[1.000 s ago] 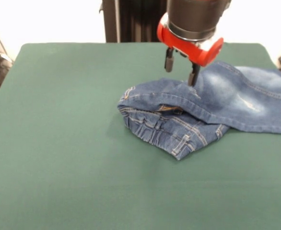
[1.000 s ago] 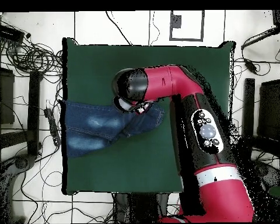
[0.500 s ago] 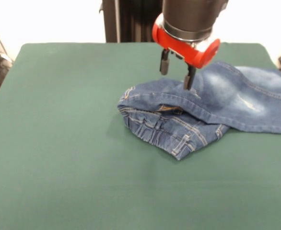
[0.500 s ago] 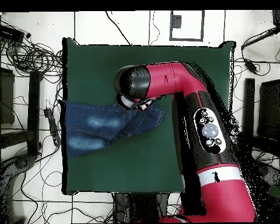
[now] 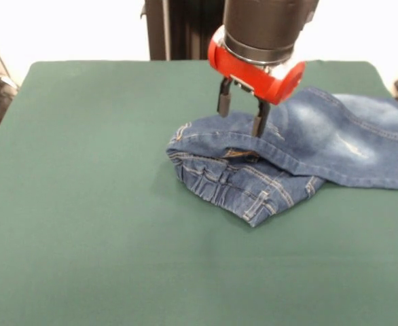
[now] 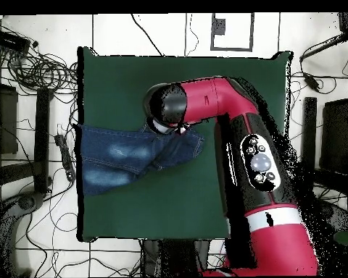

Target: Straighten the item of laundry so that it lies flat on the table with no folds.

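The gripper (image 5: 242, 115) has shifted along the fold — fingers apart, holding nothing. The jeans (image 5: 301, 153) lie on the tabletop (image 5: 90, 204), waistband end doubled over — unfolding not yet begun.

white tiled floor (image 6: 119, 32), tangled black cables (image 6: 28, 61)

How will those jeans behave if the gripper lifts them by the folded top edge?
The jeans will probably drape and sag rather than hold shape, since they already lie doubled over in soft folds. The open gripper should pinch the folded edge easily. The green table cover looks felt-like, so dragging may bunch the cloth.
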Controlling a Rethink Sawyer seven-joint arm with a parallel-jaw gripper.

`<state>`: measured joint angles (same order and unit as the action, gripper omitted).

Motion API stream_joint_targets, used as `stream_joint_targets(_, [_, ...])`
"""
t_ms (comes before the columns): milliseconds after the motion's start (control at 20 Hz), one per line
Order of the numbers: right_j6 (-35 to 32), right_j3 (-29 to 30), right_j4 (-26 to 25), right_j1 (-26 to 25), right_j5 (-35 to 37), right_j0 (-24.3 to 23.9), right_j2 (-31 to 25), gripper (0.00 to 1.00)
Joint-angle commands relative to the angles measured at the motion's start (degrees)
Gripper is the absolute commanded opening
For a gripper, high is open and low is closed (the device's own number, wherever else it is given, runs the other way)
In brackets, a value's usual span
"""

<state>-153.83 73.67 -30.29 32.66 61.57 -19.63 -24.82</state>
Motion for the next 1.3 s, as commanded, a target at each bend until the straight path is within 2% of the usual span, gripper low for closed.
stream_joint_targets(50, [14.9, 6.6, -1.9, -2.0, -5.9, 0.4, -3.9, 1.0])
stream_joint_targets(350, [11.2, 11.8, -0.5, 0.3, -6.5, 0.7, -2.8, 1.0])
stream_joint_targets(500, [10.3, 12.9, -0.1, 0.1, -6.2, 0.7, -2.5, 1.0])
stream_joint_targets(650, [6.4, 15.3, 1.1, -0.6, -8.7, 0.6, -2.1, 1.0])
stream_joint_targets(850, [4.4, 16.3, 0.3, -1.0, -11.3, 0.9, -1.5, 1.0])
stream_joint_targets(1150, [7.2, 15.8, -0.4, -1.0, -12.9, 0.2, -2.6, 1.0])
stream_joint_targets(1300, [9.6, 13.7, 0.2, -0.6, -10.4, 0.0, -3.5, 1.0])
